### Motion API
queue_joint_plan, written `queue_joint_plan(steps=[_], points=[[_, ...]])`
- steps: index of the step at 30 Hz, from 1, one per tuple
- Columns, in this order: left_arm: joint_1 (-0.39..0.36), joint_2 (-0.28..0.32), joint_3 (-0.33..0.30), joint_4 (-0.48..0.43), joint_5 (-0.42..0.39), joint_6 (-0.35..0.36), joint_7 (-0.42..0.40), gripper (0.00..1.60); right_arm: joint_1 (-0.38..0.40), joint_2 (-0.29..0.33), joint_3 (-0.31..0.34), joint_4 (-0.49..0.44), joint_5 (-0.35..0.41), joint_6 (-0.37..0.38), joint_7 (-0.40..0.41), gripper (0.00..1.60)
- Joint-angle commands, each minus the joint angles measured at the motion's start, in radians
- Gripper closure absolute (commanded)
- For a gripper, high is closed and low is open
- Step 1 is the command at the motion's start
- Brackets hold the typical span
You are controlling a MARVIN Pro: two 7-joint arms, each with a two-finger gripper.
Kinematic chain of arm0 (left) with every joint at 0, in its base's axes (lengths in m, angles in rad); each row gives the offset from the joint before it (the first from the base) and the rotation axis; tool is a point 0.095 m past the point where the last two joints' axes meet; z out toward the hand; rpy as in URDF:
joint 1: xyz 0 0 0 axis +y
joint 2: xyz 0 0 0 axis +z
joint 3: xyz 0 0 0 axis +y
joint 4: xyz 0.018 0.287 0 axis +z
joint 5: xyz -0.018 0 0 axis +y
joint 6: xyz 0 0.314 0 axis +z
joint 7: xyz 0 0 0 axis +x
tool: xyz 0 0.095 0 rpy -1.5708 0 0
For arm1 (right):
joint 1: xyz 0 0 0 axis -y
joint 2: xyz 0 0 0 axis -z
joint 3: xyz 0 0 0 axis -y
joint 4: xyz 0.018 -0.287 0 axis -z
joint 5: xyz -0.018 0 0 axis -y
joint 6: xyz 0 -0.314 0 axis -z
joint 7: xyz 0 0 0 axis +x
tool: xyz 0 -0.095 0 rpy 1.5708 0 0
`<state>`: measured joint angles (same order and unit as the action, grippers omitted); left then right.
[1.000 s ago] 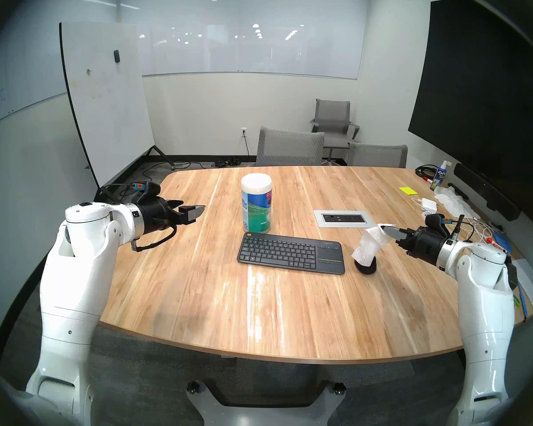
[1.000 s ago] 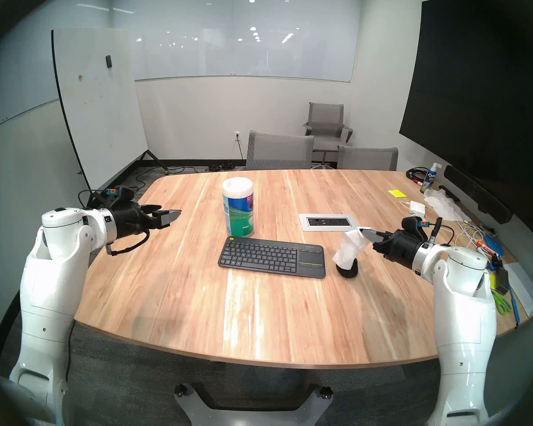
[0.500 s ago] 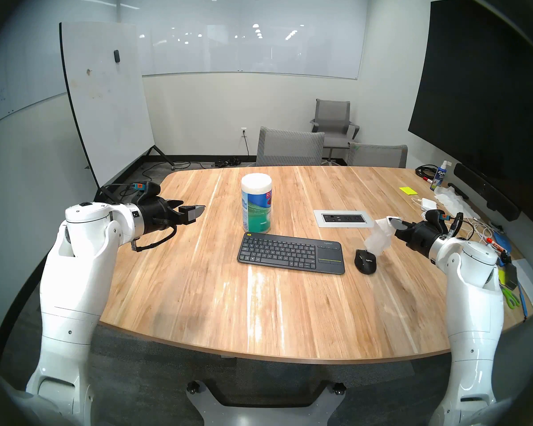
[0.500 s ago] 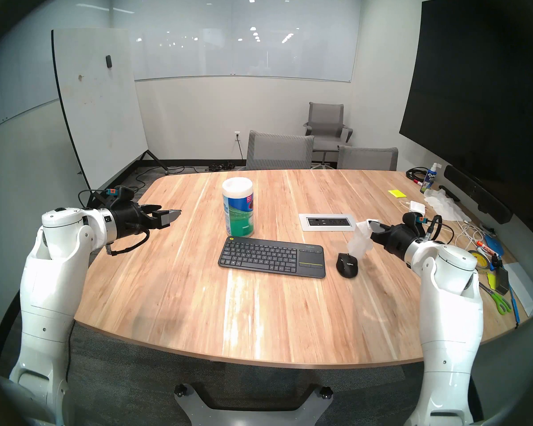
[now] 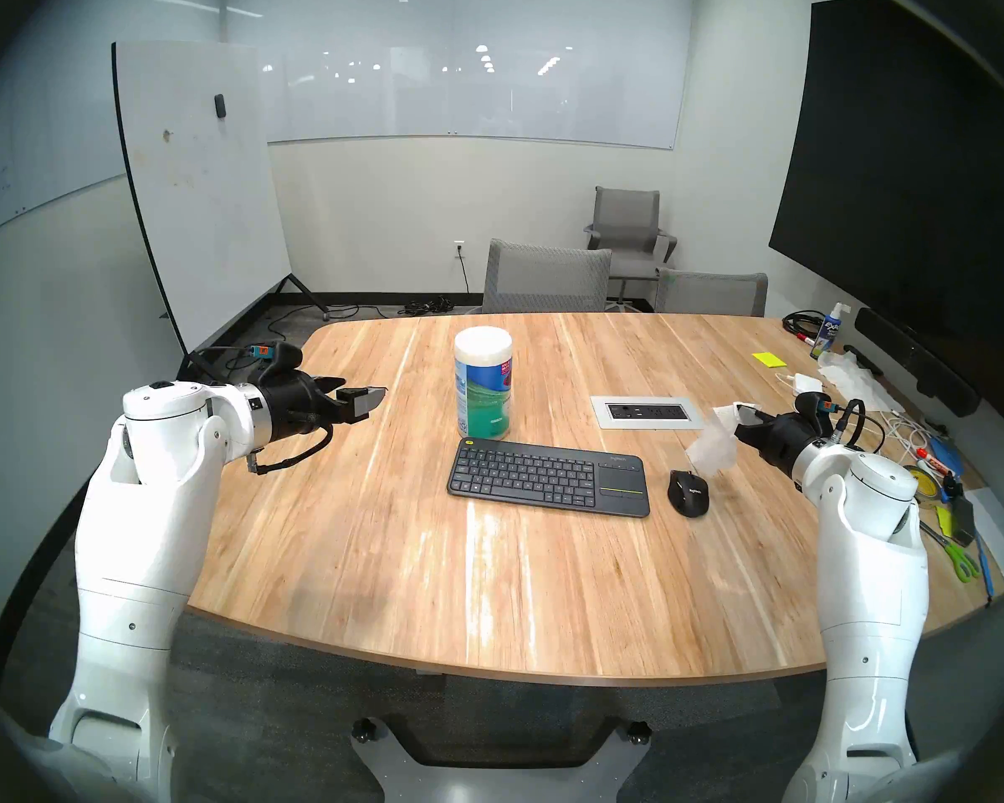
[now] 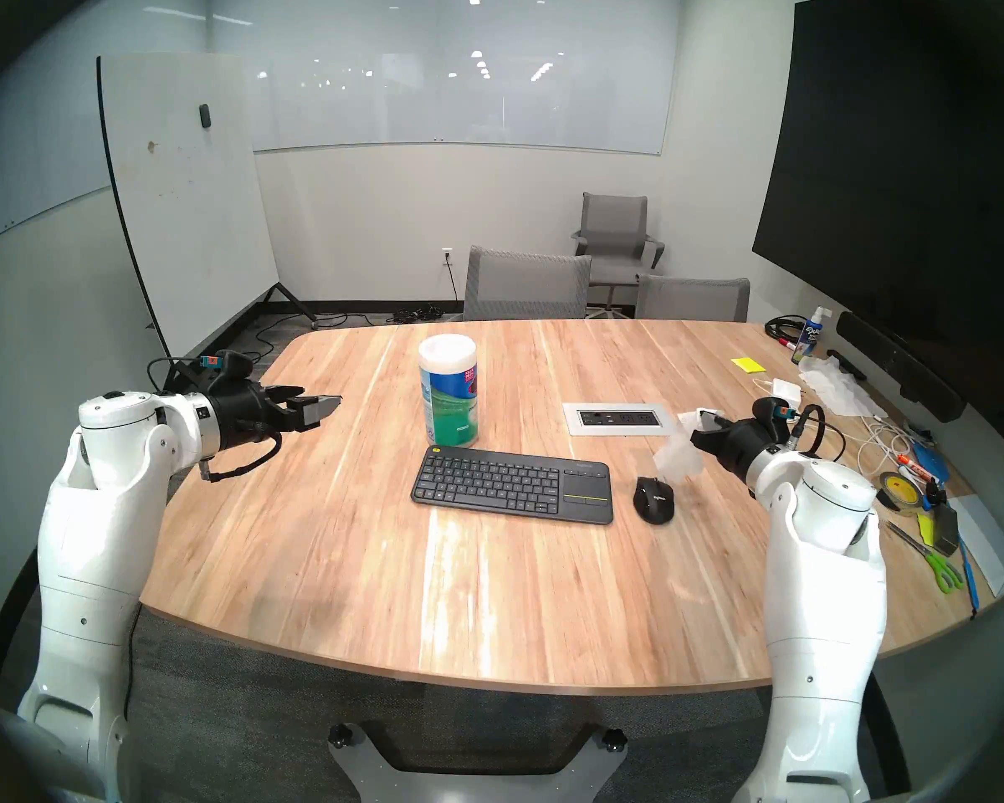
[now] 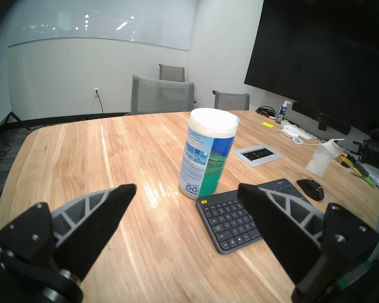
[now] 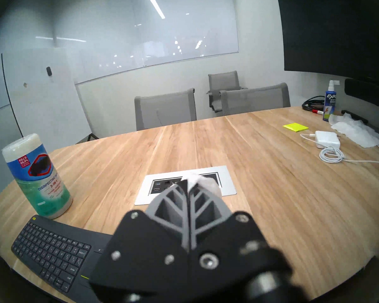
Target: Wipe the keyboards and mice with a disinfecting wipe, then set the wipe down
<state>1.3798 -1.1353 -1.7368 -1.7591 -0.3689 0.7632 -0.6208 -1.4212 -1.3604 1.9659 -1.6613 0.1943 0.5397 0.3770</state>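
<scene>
keyboard (image 5: 548, 483) 1 | mouse (image 5: 688, 492) 1 | wipe (image 5: 713, 449) 1 | canister (image 5: 483, 382) 1 | chairs (image 5: 546, 277) 3

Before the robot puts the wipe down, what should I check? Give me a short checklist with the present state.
1. Right gripper shut on the wipe: ok.
2. Wipe hangs clear of the mouse: ok.
3. Bare table beside the mouse for the drop: ok.
4. Left gripper open, away from the keyboard: ok.
5. Keyboard and mouse wiped fully: cannot tell.
</scene>
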Motion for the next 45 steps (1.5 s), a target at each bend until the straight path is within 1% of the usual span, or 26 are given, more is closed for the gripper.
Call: queue_joint_plan(steps=[1,3,8,13,42,43,45], points=[[-0.013,-0.002,-0.003,-0.024,-0.002,-0.003,0.001,0.0,0.053,-0.024,0.001,0.011,-0.017,-0.05,-0.058,1.6],[-0.013,-0.002,-0.003,-0.024,-0.002,-0.003,0.001,0.0,0.062,-0.029,0.004,0.017,-0.022,-0.046,-0.076,1.6],[-0.013,-0.002,-0.003,-0.024,-0.002,-0.003,0.001,0.0,0.079,-0.026,0.006,0.039,-0.025,-0.046,-0.082,1.6],[-0.012,-0.002,-0.003,-0.024,-0.002,-0.003,0.001,0.0,0.086,-0.016,0.007,0.049,-0.019,-0.017,-0.064,1.6],[-0.012,-0.002,-0.003,-0.024,-0.002,-0.003,0.001,0.0,0.09,-0.017,0.011,0.052,-0.024,-0.013,-0.054,1.6],[-0.012,-0.002,-0.003,-0.024,-0.002,-0.003,0.001,0.0,0.085,-0.012,0.013,0.046,-0.015,0.026,-0.041,1.6],[-0.012,-0.002,-0.003,-0.024,-0.002,-0.003,0.001,0.0,0.086,-0.013,0.013,0.046,-0.016,0.026,-0.04,1.6]])
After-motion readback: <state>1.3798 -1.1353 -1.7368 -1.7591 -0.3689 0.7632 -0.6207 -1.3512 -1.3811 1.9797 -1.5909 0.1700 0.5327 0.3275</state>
